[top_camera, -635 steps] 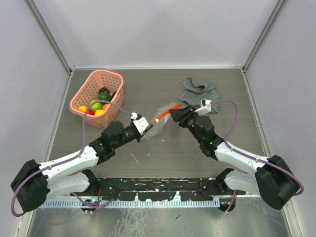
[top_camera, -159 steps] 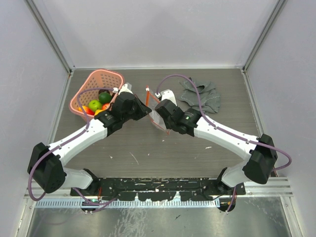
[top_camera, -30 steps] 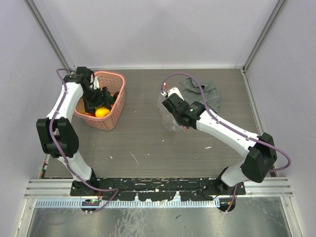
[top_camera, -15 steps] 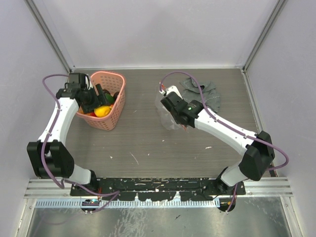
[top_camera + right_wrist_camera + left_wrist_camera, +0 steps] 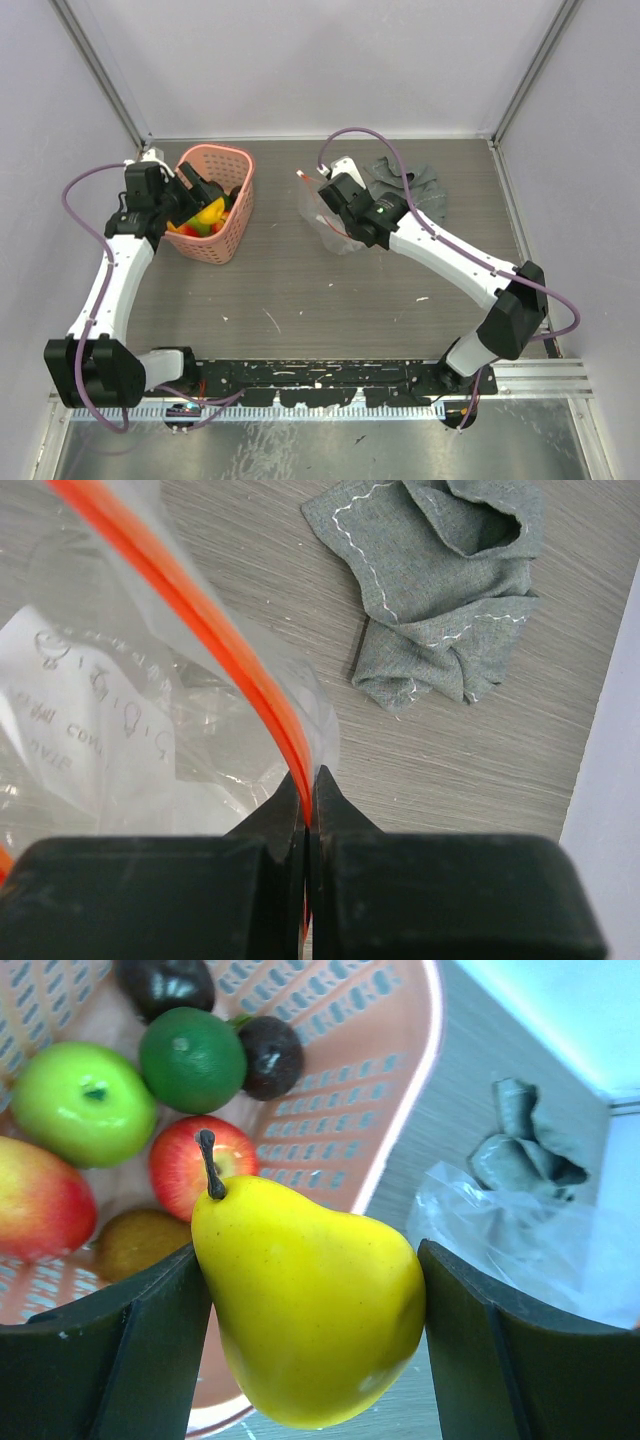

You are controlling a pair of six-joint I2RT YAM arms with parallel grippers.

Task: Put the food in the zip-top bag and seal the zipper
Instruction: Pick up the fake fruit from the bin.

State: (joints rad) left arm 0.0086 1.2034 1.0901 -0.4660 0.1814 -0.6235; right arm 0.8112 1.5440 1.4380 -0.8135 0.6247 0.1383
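Left gripper [image 5: 310, 1355]: 2 fingers clamped on a yellow pear [image 5: 300, 1290], held over the pink basket [image 5: 405, 1090]. Right gripper [image 5: 308, 798]: jaws pressed together, pinching the zip-top bag [image 5: 110, 710] at its zipper [image 5: 190, 610], with the mouth edge lifted. The bag sits right of the basket, well apart, with no food visible inside it; how wide the mouth gapes cannot be told. Grey cloth [image 5: 440, 590]: farther right of the basket, beyond the bag. Food in the basket: 7 other pieces, among them a green apple [image 5: 85, 1100], a lime [image 5: 192, 1058] and a red apple [image 5: 175, 1165]. Step in hand, by judgement: piece 1 gripped, transfer pending, zipper unsealed. Next move calls for carrying the pear rightward from the basket, lining it up with the held mouth, and letting go only once it is inside.
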